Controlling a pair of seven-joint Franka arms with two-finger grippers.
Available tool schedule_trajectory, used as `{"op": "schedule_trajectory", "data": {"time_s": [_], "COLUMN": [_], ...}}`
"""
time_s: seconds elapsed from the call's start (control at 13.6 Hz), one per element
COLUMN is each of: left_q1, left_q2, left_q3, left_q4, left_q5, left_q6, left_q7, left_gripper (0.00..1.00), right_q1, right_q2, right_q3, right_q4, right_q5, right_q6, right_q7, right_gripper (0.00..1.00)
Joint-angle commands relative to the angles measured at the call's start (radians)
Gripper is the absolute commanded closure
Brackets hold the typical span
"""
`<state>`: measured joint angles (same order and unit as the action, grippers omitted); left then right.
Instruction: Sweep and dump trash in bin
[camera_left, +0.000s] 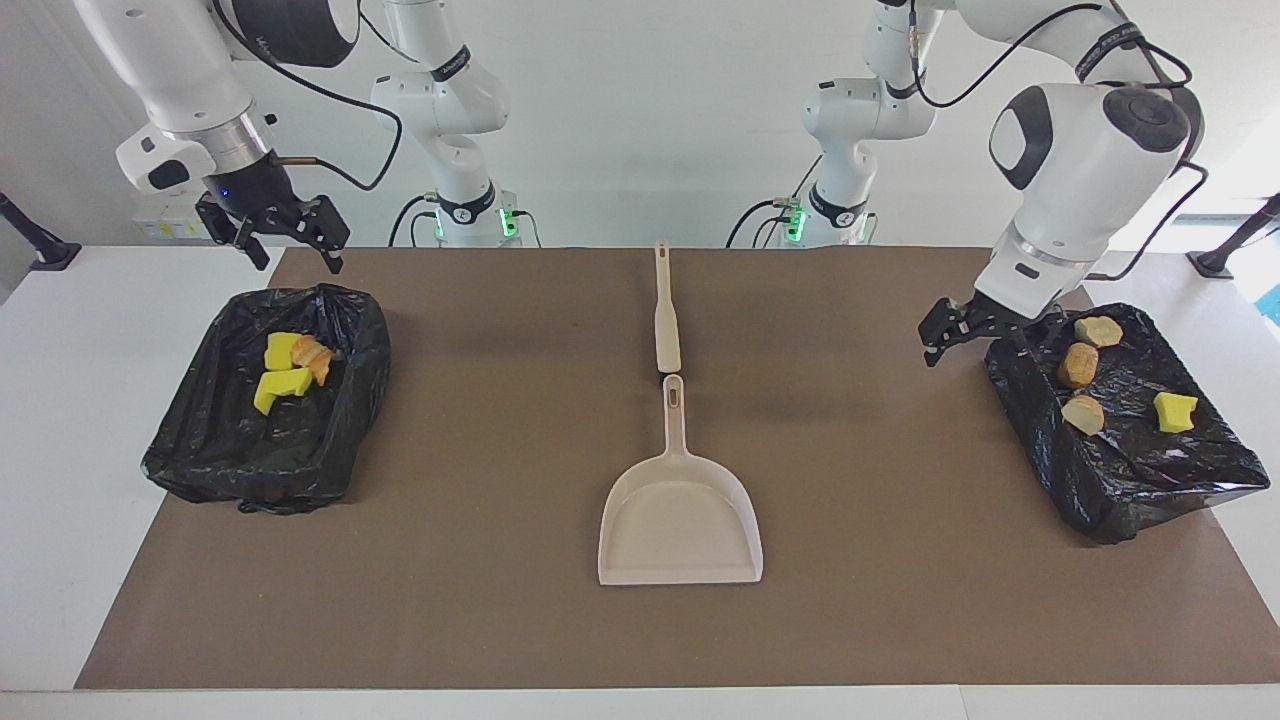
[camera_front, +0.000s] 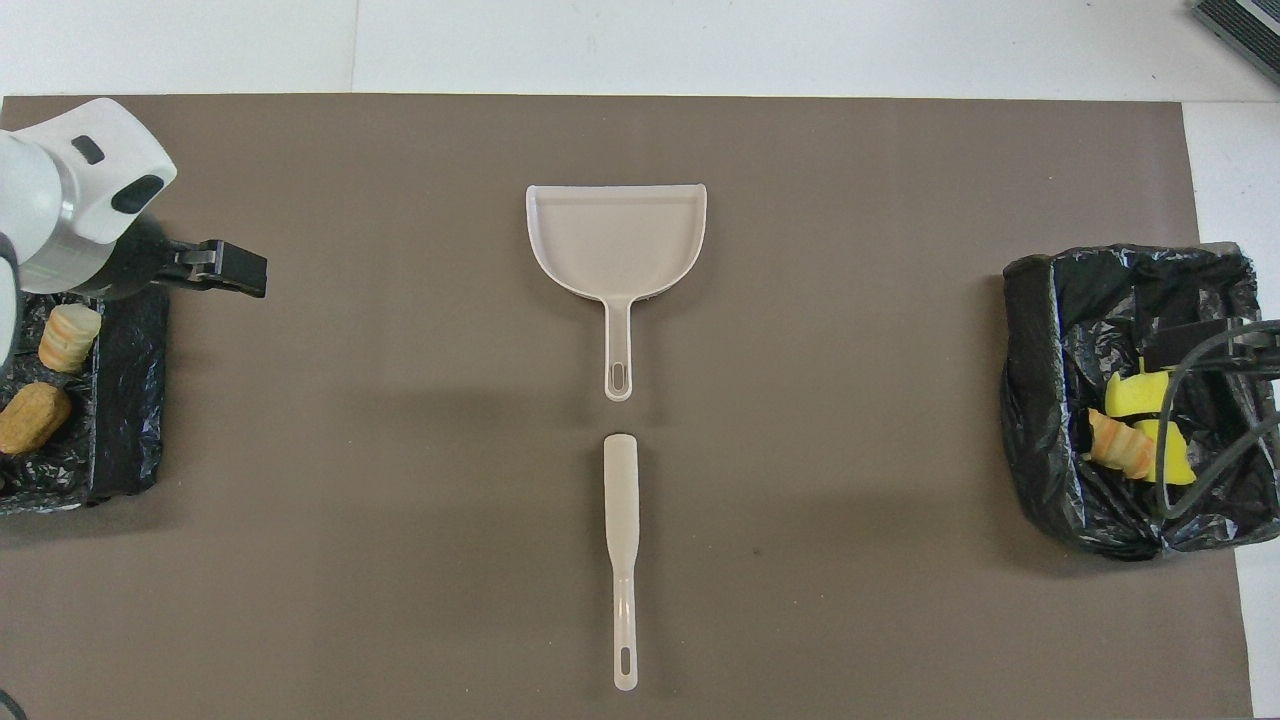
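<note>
The dustpan (camera_left: 680, 520) lies flat on the brown mat (camera_left: 480, 600) in the middle of the table, its handle pointing toward the robots and its pan empty. The brush (camera_left: 666, 315) lies in line with that handle, just nearer to the robots, with a small gap between the two. The trash is split between two black-lined bins. The bin (camera_left: 270, 400) at the right arm's end holds yellow sponge pieces (camera_left: 283, 385) and a tan lump (camera_left: 314, 357) bunched together inside it. The second bin (camera_left: 1130, 470), at the left arm's end, carries three tan lumps (camera_left: 1078, 365) in a row and a yellow sponge (camera_left: 1175, 411) resting on the black plastic, spread apart from one another. No scrap lies on the mat itself. The left gripper (camera_left: 985, 336) hangs in the air over the edge of the second bin, at the side toward the middle of the table, with its jaws spread wide and nothing between them. The right gripper (camera_left: 280, 235) hangs high over the outer side of its bin, its jaws also spread wide and empty. In the overhead view the right arm's cable crosses above the sponge pieces in that bin.
</note>
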<state>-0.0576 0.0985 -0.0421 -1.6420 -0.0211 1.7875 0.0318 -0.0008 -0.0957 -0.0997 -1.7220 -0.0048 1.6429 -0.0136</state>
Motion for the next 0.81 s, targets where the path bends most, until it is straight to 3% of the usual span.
{"op": "schedule_trajectory", "data": {"time_s": [0.0,0.22,0.44,0.74], "left_q1": [0.036,0.039,0.036,0.036], "left_q2": [-0.072,-0.134,-0.126,-0.131], "left_q3": [-0.008,-0.004,0.001,0.001], "left_q4": [-0.009,-0.005,0.054,0.050], "left_q5": [0.003,0.004,0.035,0.033], "left_q6": [-0.080,-0.147,-0.255,-0.263], "left_q7": [0.057,0.051,0.060,0.060], "left_gripper": [0.00,0.00,0.00,0.00], "right_q1": [-0.004,-0.004,-0.004,-0.004], "right_q2": [-0.001,-0.001,-0.001,-0.001], "right_q3": [0.000,0.000,0.000,0.000], "right_q4": [0.005,0.005,0.005,0.005], "right_q5": [0.019,0.019,0.019,0.019], "right_q6": [-0.020,-0.020,-0.020,-0.020], "right_q7": [-0.017,-0.017,-0.017,-0.017], "right_gripper": [0.00,0.00,0.00,0.00]}}
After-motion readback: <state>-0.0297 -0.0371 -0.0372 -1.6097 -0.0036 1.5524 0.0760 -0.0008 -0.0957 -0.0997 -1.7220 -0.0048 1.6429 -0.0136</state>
